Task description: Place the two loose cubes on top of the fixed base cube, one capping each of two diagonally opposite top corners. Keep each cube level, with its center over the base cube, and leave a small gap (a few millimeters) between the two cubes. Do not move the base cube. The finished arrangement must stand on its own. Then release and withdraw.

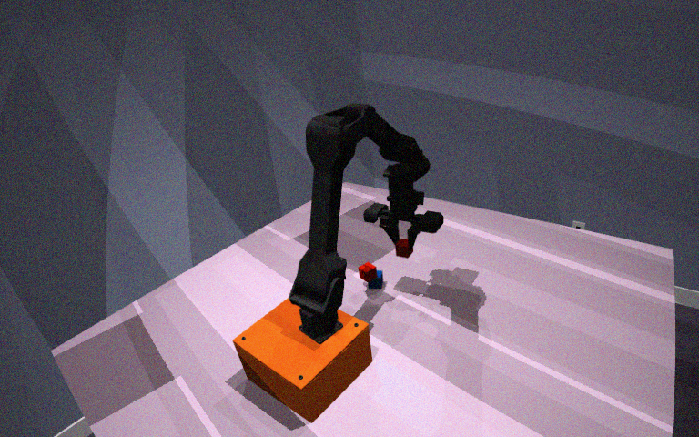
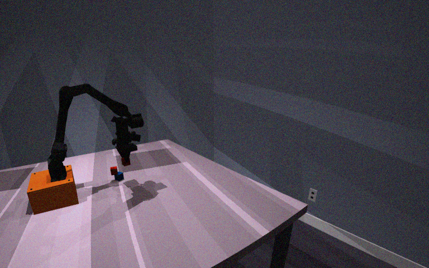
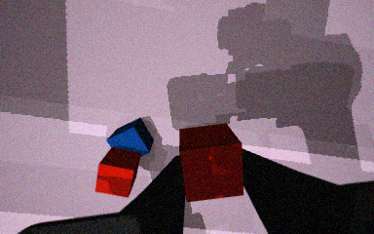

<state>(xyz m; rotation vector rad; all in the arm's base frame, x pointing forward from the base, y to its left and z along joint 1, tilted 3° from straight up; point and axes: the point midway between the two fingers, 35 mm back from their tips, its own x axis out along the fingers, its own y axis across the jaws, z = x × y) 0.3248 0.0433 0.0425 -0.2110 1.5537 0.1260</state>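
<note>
Blue cube (image 1: 376, 279) (image 2: 118, 176) (image 3: 130, 139) partly hidden, seemingly by red cube (image 1: 367, 271) (image 2: 113, 170) (image 3: 116, 173).

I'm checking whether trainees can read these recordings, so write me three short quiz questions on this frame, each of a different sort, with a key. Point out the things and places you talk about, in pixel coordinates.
1. True or false: the gripper (image 1: 404, 246) (image 2: 125, 160) (image 3: 208, 158) is shut on a red cube.
2. Multiple choice: what supports the other red cube (image 1: 367, 271) (image 2: 113, 171) (image 3: 116, 179)?
a) the orange block
b) the blue cube
c) the tabletop directly
3. Fill in the blank: the blue cube (image 1: 377, 281) (image 2: 118, 176) (image 3: 129, 139) has ___ of its two caps in place, judging by how things stand.

Key: 1 true; 2 b; 3 one.
</note>
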